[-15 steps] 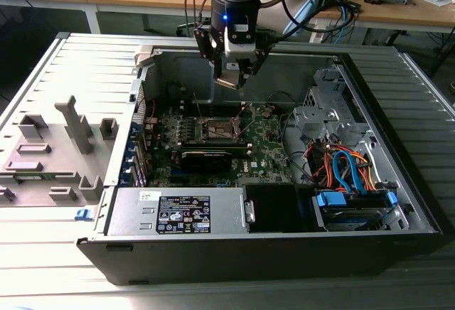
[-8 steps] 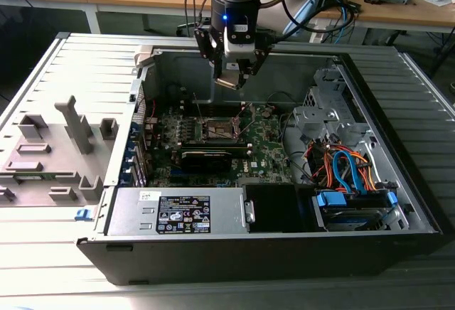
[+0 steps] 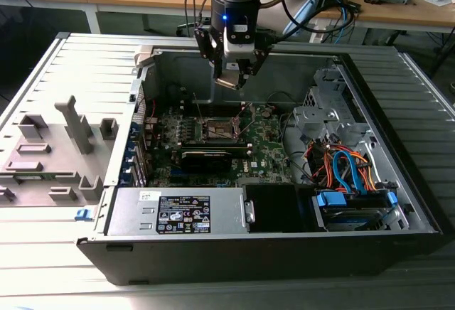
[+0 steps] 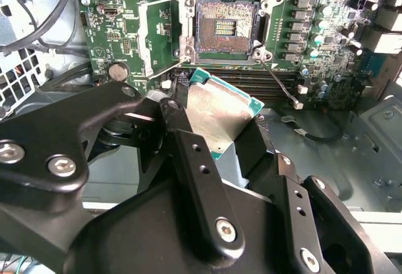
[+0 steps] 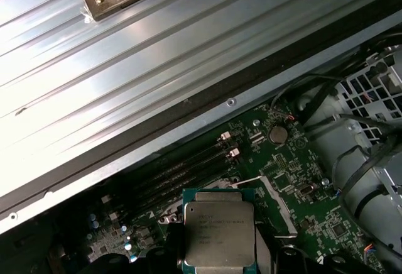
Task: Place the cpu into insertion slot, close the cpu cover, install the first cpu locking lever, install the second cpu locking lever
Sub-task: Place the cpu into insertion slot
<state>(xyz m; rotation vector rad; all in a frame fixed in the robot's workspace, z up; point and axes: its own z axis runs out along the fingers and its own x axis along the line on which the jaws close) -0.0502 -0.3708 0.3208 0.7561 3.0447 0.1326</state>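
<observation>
- Progress: the cpu is picked up but not yet inserted. The insertion slot (image 4: pixel 226 26) lies empty with its contacts exposed, and the cpu cover (image 4: pixel 143 38) is swung open beside it.
- The cpu (image 4: pixel 220 114) hangs above the motherboard (image 4: pixel 119 41), short of the slot.
- The gripper (image 3: pixel 232 81) has its jaws narrowed to chip width, clamping the cpu by opposite edges.

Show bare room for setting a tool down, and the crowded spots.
Free: ribbed grey tabletop camera-side of the grey moulded fixture block and black computer case. Crowded: green motherboard around the gold-contact insertion slot; orange and blue cable bundle.
</observation>
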